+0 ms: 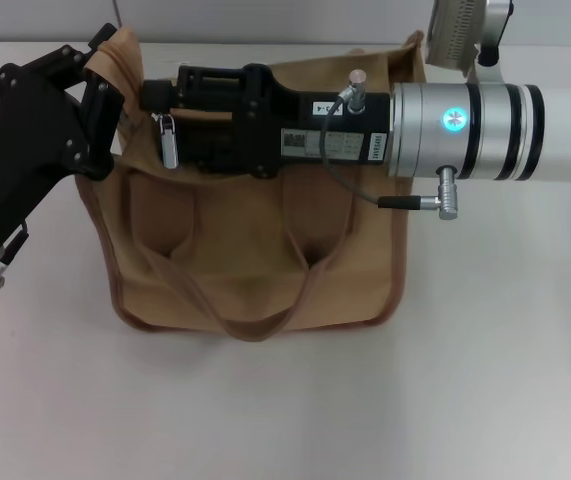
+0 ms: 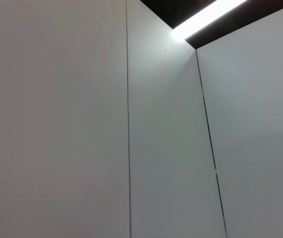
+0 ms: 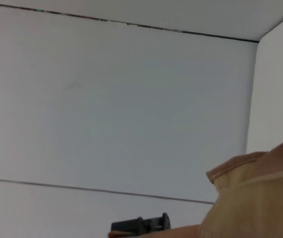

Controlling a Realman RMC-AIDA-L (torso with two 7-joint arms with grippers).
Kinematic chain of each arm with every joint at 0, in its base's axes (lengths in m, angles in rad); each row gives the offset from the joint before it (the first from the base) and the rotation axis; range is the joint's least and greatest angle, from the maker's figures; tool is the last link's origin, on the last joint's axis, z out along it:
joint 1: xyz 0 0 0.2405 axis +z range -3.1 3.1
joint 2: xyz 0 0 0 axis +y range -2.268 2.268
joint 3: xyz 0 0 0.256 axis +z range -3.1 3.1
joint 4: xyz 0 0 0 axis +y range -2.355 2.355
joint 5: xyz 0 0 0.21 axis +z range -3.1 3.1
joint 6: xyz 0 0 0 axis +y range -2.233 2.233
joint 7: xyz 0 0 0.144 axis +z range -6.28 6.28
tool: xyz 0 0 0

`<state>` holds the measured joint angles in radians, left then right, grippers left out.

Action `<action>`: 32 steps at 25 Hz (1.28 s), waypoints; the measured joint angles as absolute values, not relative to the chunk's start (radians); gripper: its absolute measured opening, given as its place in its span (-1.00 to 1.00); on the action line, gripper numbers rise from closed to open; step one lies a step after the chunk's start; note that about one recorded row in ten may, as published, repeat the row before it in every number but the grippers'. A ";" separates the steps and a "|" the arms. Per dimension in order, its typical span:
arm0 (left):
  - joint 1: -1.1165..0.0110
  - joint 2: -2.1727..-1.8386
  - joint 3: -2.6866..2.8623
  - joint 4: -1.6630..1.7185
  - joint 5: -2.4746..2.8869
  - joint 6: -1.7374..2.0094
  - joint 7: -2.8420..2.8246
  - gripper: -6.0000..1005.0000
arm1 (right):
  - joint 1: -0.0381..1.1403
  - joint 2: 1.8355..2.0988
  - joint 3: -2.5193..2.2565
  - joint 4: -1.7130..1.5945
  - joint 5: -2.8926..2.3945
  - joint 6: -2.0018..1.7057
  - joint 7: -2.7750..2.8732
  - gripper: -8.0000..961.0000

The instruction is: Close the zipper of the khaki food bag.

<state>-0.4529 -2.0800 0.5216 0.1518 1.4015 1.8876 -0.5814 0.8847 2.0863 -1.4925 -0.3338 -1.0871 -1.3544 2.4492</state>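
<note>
The khaki food bag [image 1: 255,250] stands mid-table in the head view, one handle drooping down the front. My left gripper [image 1: 102,78] is at the bag's top left corner, shut on the fabric there. My right arm reaches across the bag's top from the right. My right gripper [image 1: 165,110] sits at the left end of the top panel, open by the zipper's silver pull tab [image 1: 168,140], which hangs at its fingertips. The arm hides the zipper line itself. The right wrist view shows only a corner of the bag [image 3: 260,198] and a bit of black gripper.
The bag rests on a white table [image 1: 505,380], with bare surface in front and to both sides. A grey wall runs behind. The metal part at the back right is the wrist camera on my right arm. The left wrist view shows only wall panels and a ceiling light.
</note>
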 joint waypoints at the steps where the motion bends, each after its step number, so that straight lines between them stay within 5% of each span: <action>1: -0.453 -2.080 0.522 0.150 1.402 1.889 -0.581 -0.96 | 0.887 2.085 -1.492 -0.336 -1.098 -1.356 2.449 0.35; 10: -0.450 -2.080 0.522 0.146 1.399 1.894 -0.581 -0.95 | 0.892 2.087 -1.492 -0.358 -1.132 -1.351 2.434 0.27; 21: -0.446 -2.080 0.524 0.144 1.399 1.893 -0.581 -0.93 | 0.880 2.089 -1.485 -0.351 -1.132 -1.353 2.429 -0.65; 27: -0.443 -2.080 0.524 0.142 1.399 1.892 -0.581 -0.92 | 0.867 2.089 -1.484 -0.350 -1.123 -1.363 2.418 -0.98; 32: -0.433 -2.080 0.523 0.139 1.399 1.882 -0.581 -0.92 | 0.830 2.083 -1.472 -0.353 -1.123 -1.387 2.387 -0.98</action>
